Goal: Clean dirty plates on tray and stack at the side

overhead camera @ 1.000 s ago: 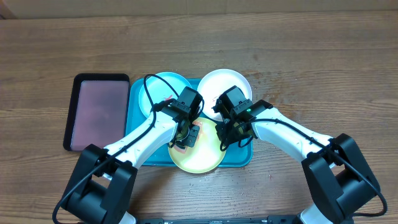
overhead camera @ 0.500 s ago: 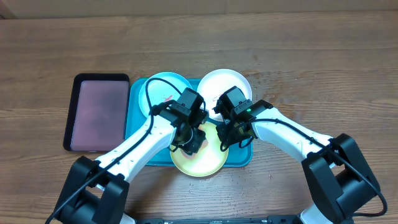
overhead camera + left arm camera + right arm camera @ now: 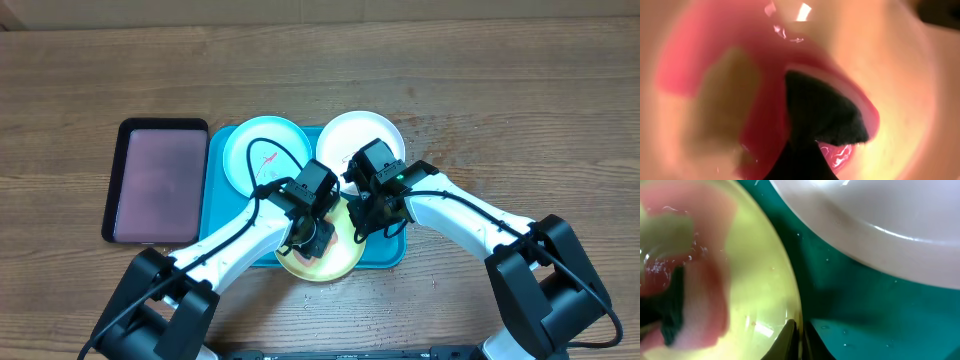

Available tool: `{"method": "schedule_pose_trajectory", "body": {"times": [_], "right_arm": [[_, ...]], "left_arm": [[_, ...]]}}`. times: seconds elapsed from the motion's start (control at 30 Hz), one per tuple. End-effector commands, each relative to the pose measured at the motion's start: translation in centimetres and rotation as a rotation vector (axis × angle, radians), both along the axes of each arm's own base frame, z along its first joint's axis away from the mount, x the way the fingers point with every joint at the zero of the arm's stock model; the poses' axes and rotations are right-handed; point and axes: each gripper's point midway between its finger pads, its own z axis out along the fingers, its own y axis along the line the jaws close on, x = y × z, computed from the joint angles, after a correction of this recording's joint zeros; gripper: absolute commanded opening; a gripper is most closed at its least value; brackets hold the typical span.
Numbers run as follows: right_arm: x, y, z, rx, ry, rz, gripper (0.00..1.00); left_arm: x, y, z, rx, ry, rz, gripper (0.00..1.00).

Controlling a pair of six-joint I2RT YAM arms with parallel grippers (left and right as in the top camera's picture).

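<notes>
The yellow plate (image 3: 346, 256) is set on the tray (image 3: 392, 250), its rim pinched by the closed right gripper (image 3: 800, 332) so that it is steadied. The left gripper (image 3: 312, 238) is pressed onto it, apparently closed on a pink sponge (image 3: 710, 305), for scrubbing

No text, label, brand, number or sign can be read anywhere, whether on the light blue plate (image 3: 262, 150), white plate (image 3: 365, 133), yellow-green plate (image 3: 342, 262), turquoise tray (image 3: 214, 195), black-rimmed tray (image 3: 157, 180) or the bench (image 3: 500, 90).
</notes>
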Motion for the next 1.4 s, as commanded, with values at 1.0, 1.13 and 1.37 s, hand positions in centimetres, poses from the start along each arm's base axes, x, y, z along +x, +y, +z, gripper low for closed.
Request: {"method": "schedule_pose_trajectory", "body": {"times": [1.0, 1.13, 1.37], "right_arm": [[-1.8, 0.6, 0.2, 0.037, 0.091, 0.024, 0.04], [-1.4, 0.8, 0.6, 0.044, 0.079, 0.025, 0.04], [1.6, 0.7, 3.7, -0.008, -0.026, 0.006, 0.04]], "left_arm": [[6.5, 10.6, 11.1, -0.074, -0.314, 0.424, 0.04], [7.7, 13.3, 11.3, -0.096, -0.33, 0.463, 0.04], [8.1, 16.4, 11.3, -0.113, -0.326, 0.544, 0.1]]}}
